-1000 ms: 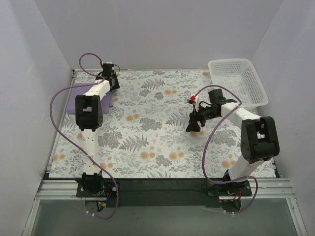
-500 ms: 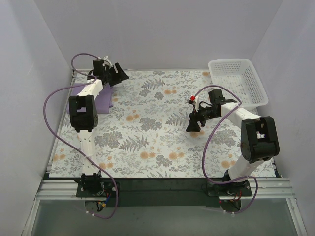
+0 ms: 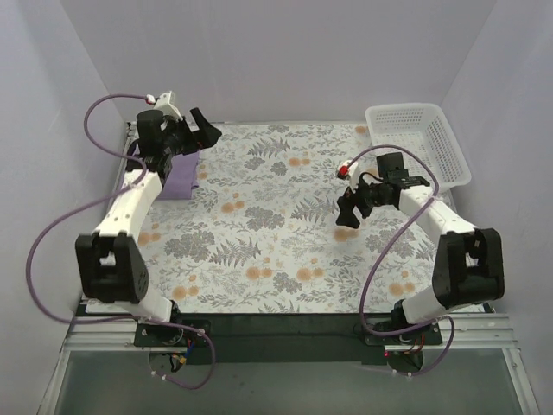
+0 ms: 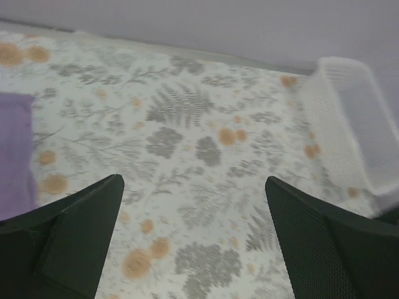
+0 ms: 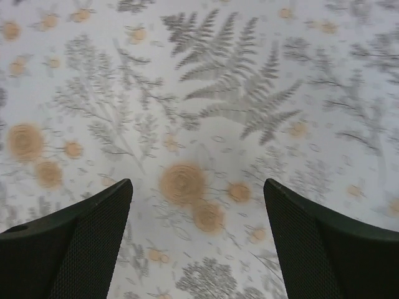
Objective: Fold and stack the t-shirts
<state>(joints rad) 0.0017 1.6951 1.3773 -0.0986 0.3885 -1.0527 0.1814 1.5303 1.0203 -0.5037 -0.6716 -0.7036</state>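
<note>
Folded lavender-purple cotton t-shirt (image 3: 179,175) lies far left on floral tablecloth (image 3: 259,233). Your left gripper (image 3: 204,128) spread, empty; right gripper (image 3: 349,214) spread, empty. Withdraw left high, don't snag fold.

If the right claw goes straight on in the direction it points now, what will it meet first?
Most likely the floral table cover: the right claw, open, points down at it, and its wrist view shows nothing else ahead. The depth is unclear.
</note>
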